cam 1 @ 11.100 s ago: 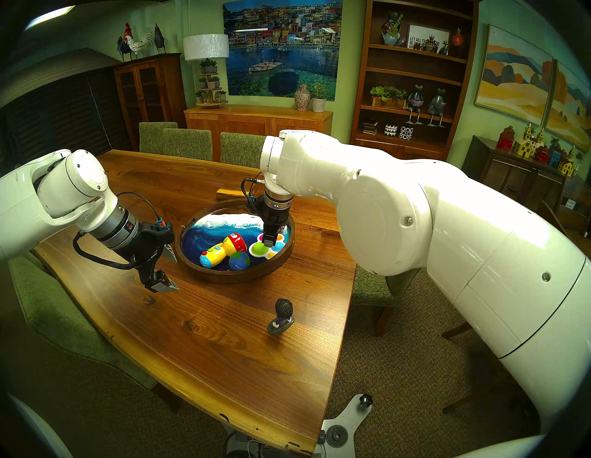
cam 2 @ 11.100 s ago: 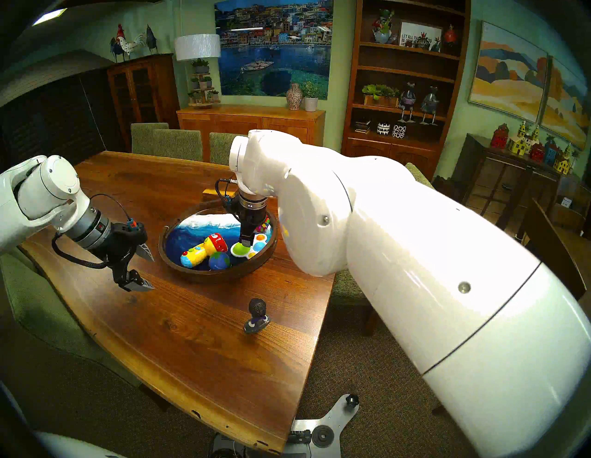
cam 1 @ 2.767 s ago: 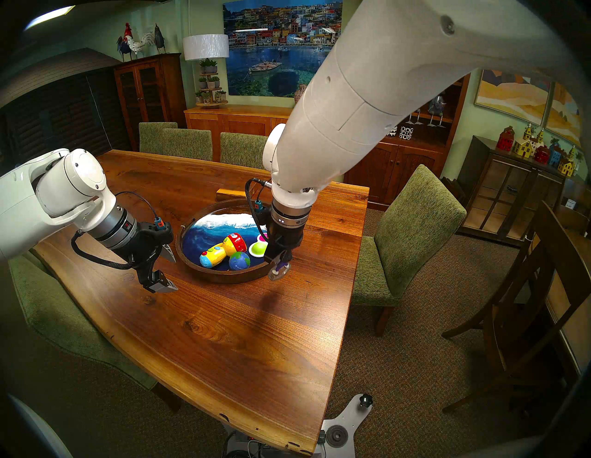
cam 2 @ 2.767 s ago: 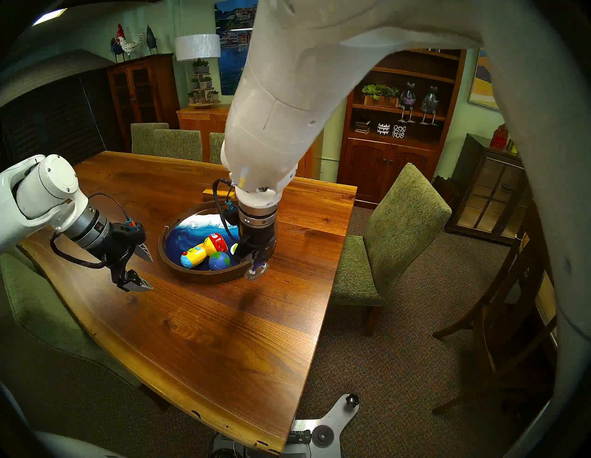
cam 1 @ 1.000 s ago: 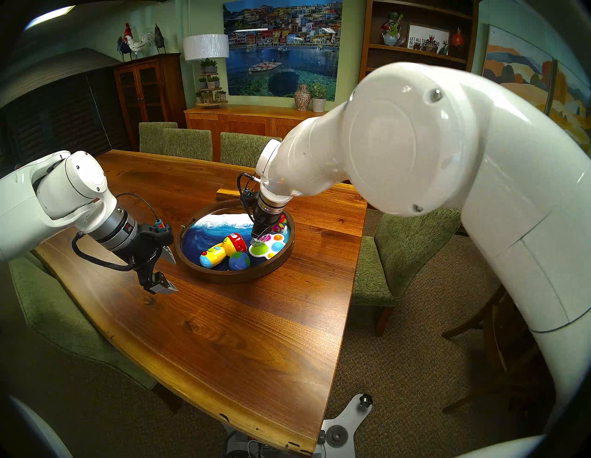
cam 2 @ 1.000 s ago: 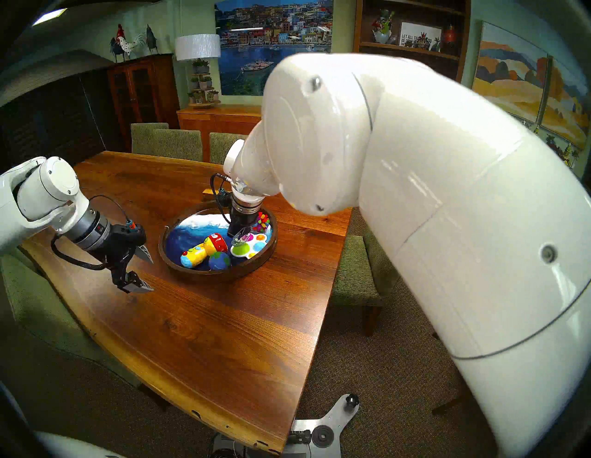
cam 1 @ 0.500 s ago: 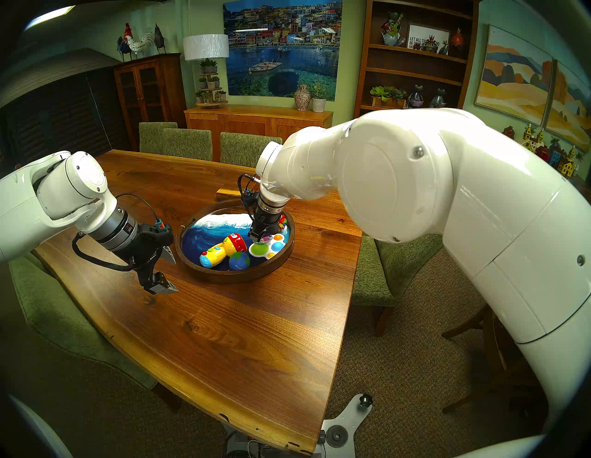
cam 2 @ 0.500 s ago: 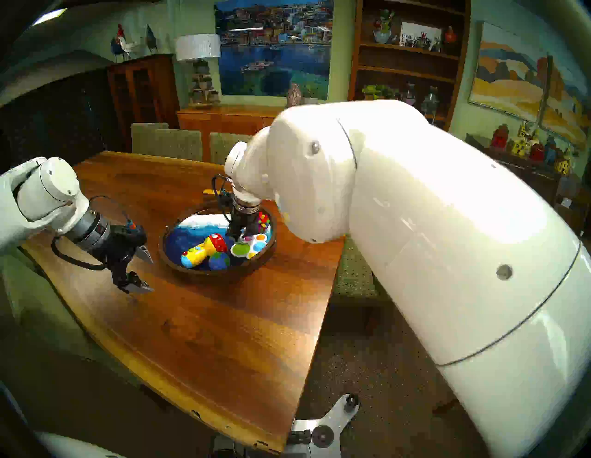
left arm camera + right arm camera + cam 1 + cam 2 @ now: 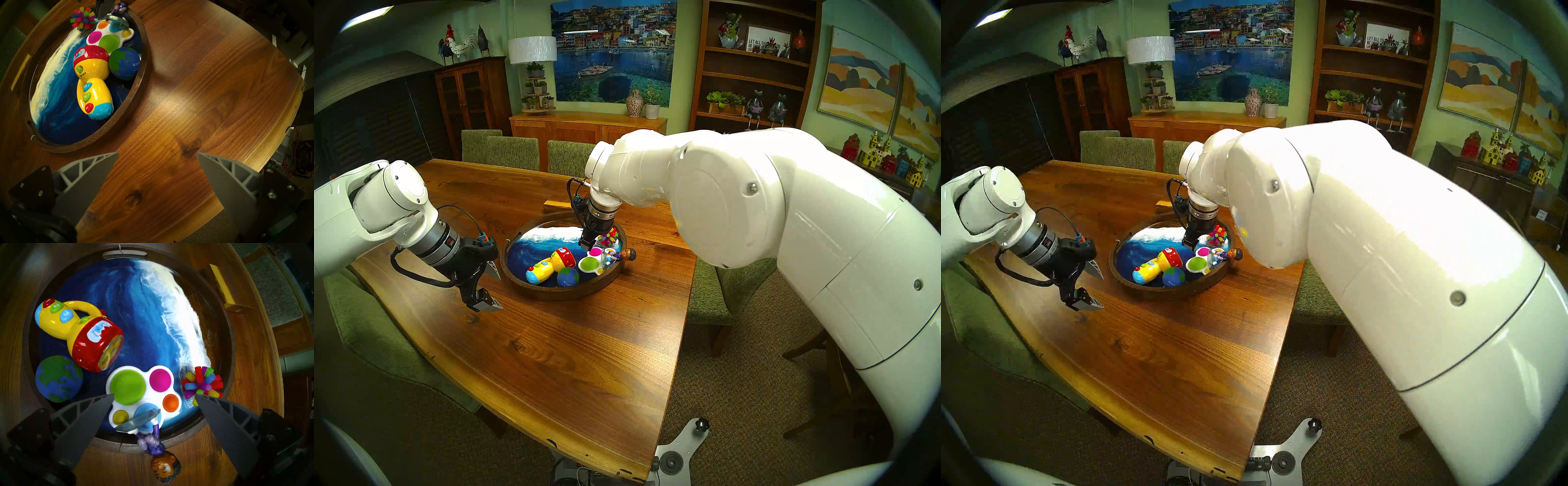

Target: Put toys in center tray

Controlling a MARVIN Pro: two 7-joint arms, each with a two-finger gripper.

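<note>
The right gripper (image 9: 153,400) hangs wide open and empty over the white popper (image 9: 144,395), part-hiding the tray (image 9: 565,293) rim, where the purple figurine (image 9: 153,443) lies, head hanging out over the table (image 9: 551,356); flashlight (image 9: 551,264), globe ball (image 9: 567,276) and spiky ball (image 9: 608,236) sit inside, left gripper (image 9: 157,169) wide too.

Glossy white arms (image 9: 755,203), black cabled wrists, grey fingers (image 9: 88,178).
</note>
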